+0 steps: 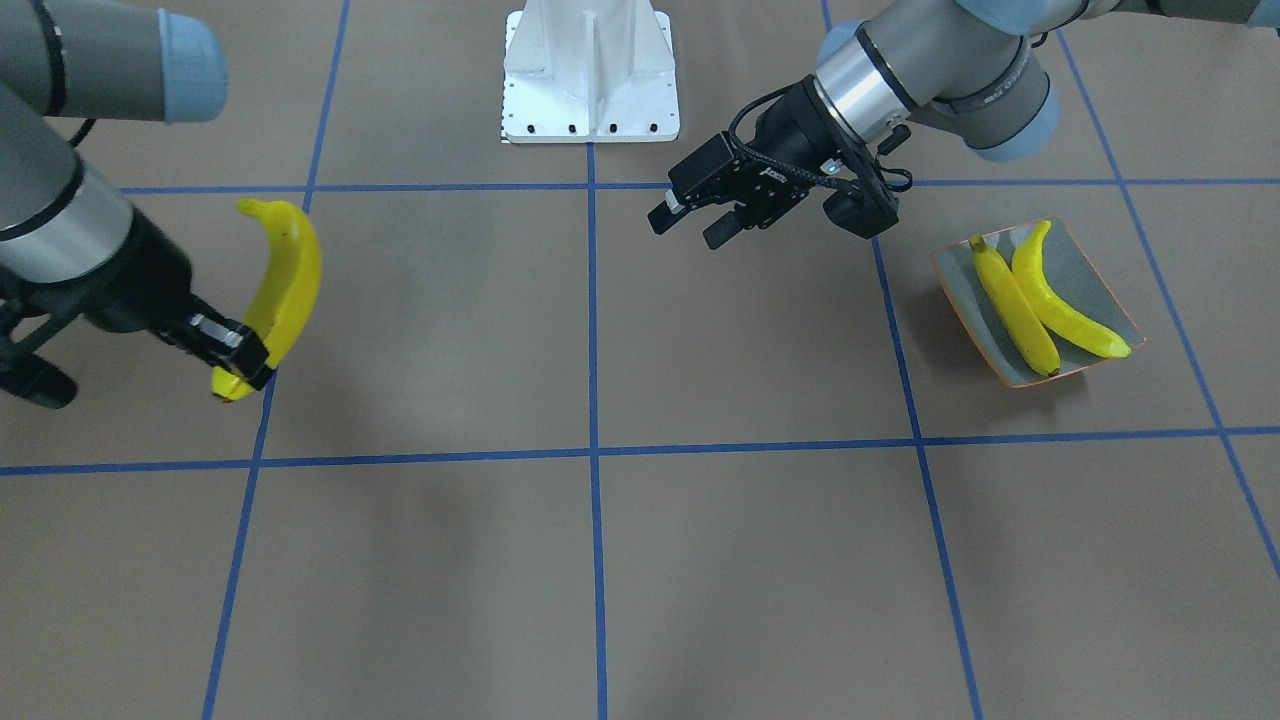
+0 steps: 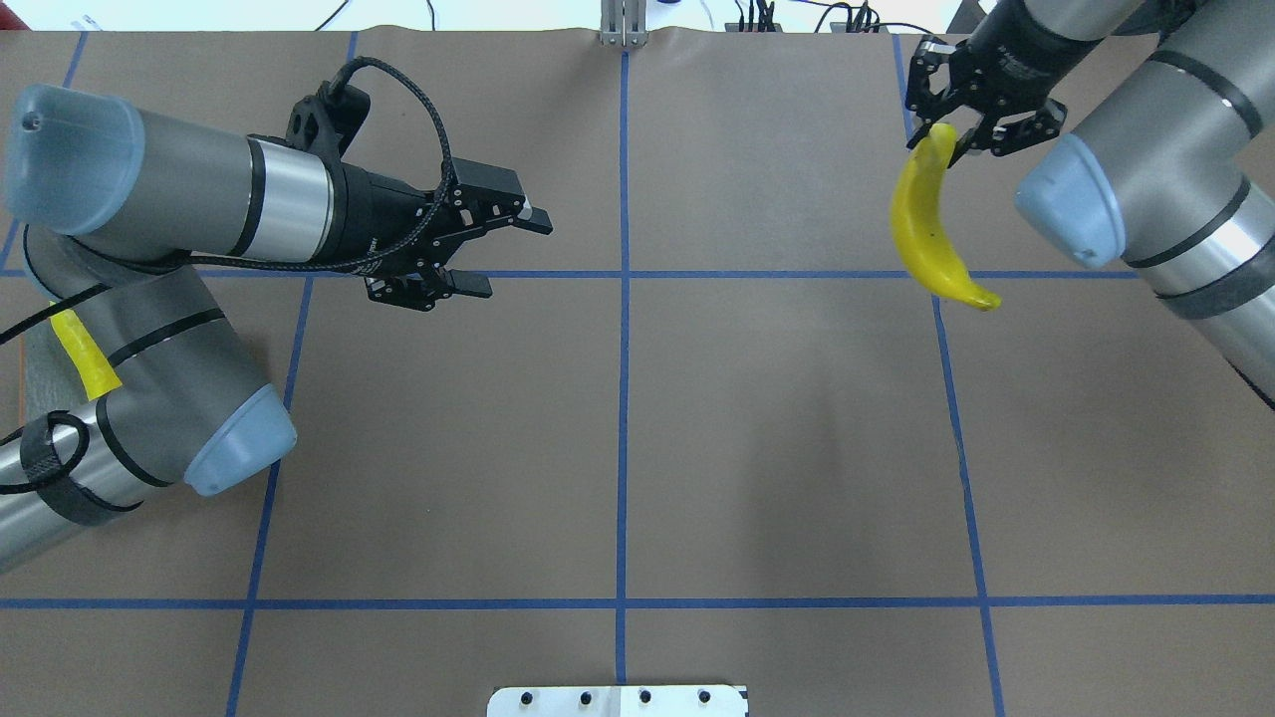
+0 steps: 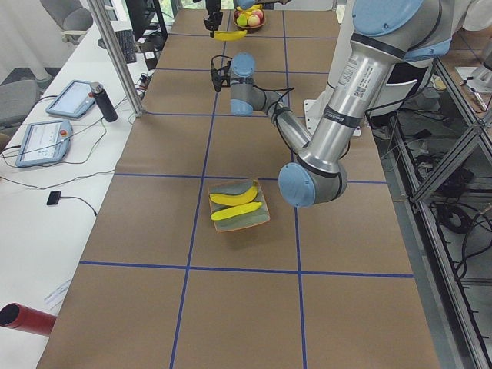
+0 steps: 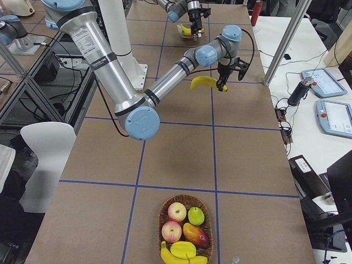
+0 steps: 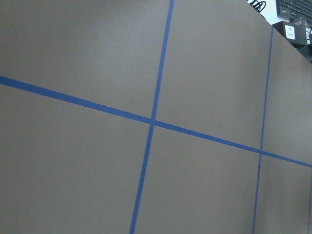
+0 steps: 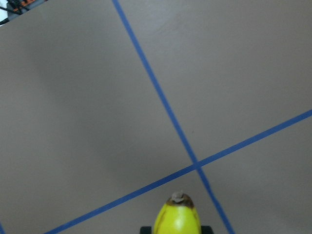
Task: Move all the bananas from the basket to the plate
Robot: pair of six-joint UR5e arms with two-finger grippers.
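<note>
My right gripper [image 1: 243,362] is shut on one end of a yellow banana [image 1: 285,280] and holds it above the table, as the overhead view shows [image 2: 946,139]. Its tip shows in the right wrist view [image 6: 177,219]. The grey-green plate [image 1: 1090,268] holds two bananas [image 1: 1012,308] [image 1: 1062,305] side by side. My left gripper [image 1: 688,228] is open and empty, in the air beside the plate toward the table's middle. The wicker basket [image 4: 165,212] at the far right end holds another banana [image 4: 171,254].
The basket also holds two apples [image 4: 176,212], a green fruit [image 4: 196,215] and a mango [image 4: 196,235]. The white robot base [image 1: 590,70] stands at the table's edge. In the overhead view my left arm [image 2: 149,398] covers the plate. Blue tape lines cross the brown table.
</note>
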